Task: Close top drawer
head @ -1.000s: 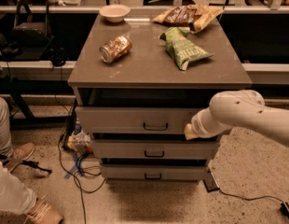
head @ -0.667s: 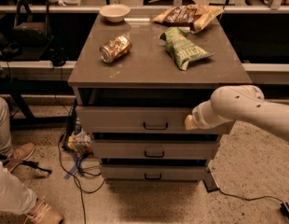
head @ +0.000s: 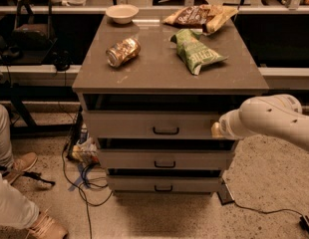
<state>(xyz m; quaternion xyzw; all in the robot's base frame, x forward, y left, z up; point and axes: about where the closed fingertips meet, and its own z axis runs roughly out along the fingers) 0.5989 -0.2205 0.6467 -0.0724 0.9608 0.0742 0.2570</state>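
The top drawer point(head: 134, 125) looked like a stiff, boxy thing on runners. With its flat hard front and probably moderate weight, it would likely slide rather than flex. A plain push on the front should have been enough to move it, with no need to grasp the small black handle point(head: 166, 131). Pushing near the centre would have kept it running straight, while a push at one end might have skewed it slightly.

The drawer stood partly out, with a dark gap above its front beneath the surface point(head: 164, 68). The gripper point(head: 216, 129), at the tip of the white arm point(head: 274, 119), was at the right end of the drawer front. It seemed to be touching the front, though contact was hard to confirm. The handle lay well to the gripper's left in the view, at about the same height. Whether the gripper was spread or pressed together could not be told.
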